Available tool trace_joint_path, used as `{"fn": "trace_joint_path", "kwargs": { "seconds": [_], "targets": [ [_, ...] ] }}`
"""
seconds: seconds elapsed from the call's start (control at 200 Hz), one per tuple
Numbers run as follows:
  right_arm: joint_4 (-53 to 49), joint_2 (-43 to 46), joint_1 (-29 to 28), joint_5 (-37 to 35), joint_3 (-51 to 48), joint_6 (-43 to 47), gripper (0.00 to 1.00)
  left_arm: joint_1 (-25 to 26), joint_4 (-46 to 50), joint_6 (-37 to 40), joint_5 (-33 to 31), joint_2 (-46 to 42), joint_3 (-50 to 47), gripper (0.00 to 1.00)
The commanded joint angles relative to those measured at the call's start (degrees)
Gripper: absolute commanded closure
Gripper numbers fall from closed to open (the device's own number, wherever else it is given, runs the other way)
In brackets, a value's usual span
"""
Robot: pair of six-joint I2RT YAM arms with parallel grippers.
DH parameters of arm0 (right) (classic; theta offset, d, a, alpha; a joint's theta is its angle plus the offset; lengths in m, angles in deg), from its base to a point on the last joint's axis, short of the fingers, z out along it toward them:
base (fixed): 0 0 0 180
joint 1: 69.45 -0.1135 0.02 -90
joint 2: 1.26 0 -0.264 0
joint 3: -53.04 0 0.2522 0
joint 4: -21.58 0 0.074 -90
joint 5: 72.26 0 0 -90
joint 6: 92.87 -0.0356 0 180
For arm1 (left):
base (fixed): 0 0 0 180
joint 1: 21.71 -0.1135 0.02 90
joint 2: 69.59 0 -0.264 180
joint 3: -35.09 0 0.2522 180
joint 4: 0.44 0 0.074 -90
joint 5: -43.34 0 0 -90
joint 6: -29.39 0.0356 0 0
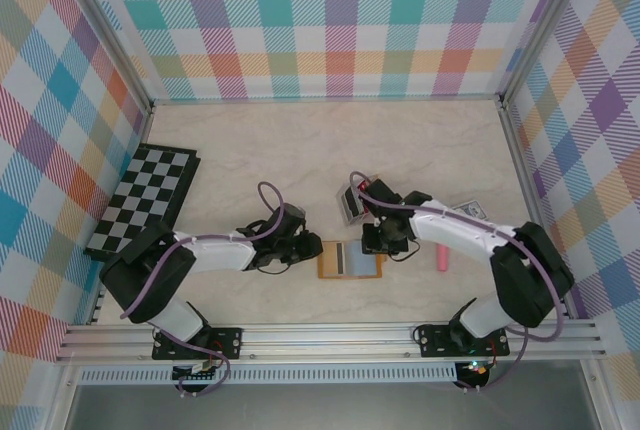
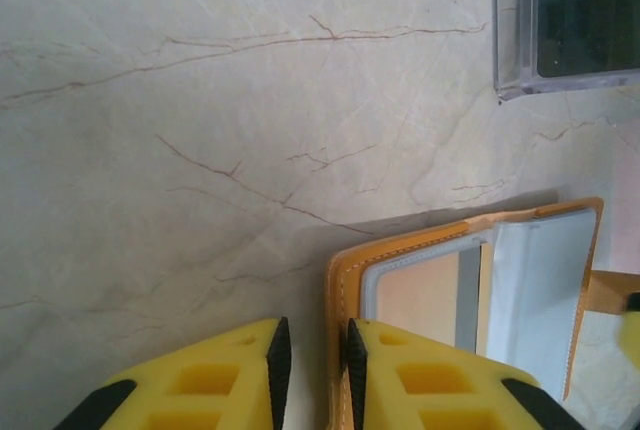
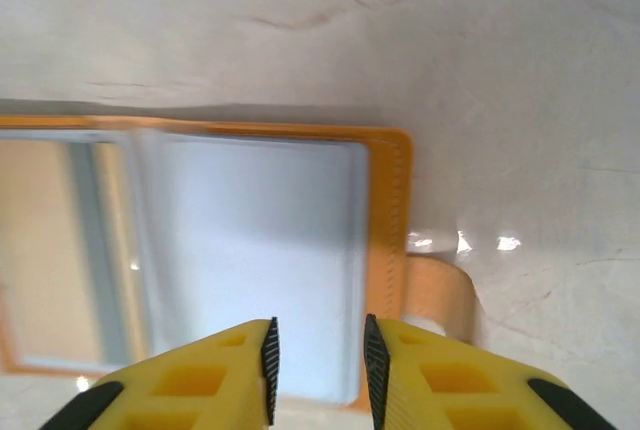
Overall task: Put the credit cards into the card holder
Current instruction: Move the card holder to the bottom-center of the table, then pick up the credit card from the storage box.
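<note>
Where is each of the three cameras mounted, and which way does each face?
Top external: above and behind the arm bases, looking down at the table; both arms show, with the left gripper and right gripper at opposite ends of the card holder.
Left wrist: on the left wrist, facing down past its gripper onto the card holder's stitched edge.
Right wrist: on the right wrist, facing down past its gripper onto the card holder and its snap tab.
Shared: both wrist views catch the open card holder.
</note>
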Motion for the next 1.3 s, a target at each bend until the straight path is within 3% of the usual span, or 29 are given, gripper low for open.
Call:
{"fn": "trace_joint_path", "kwargs": {
  "seconds": [0.0,0.16,0.29,0.425,0.68,0.88,1.295],
  "targets": [
    [-3.22,4.66,0.97,-0.37,4.68,2.47,0.65,0.33,10.70,1.64,-3.94,-3.36,2.14,0.69],
    [-0.69,7.73,7.78,1.43,7.30,6.46,0.58,-0.48,14.91,1.55,-6.21,-5.15,8.16,0.60],
    [-1.60,-0.04,11.99,5.76,13.86,11.68,0.60,-3.33,15.98,1.54,-4.07,-0.92,15.08,0.57],
    [-4.53,-9.13,11.69,5.53,22.43,15.82,0.66,-6.50,15.59,-1.26,-1.71,5.30,21.18,0.56],
    [-7.85,-18.26,8.16,-3.65,31.04,18.08,0.66,-11.56,8.91,-6.41,5.95,14.58,26.43,0.55],
    [-8.19,-22.33,5.36,-9.57,33.07,18.92,0.66,-13.66,3.19,-10.34,9.30,18.37,27.06,0.53],
    [-8.56,-28.88,1.67,-16.75,35.47,21.11,0.63,-14.16,2.91,-11.34,9.34,20.35,28.62,0.50]
  ]
}}
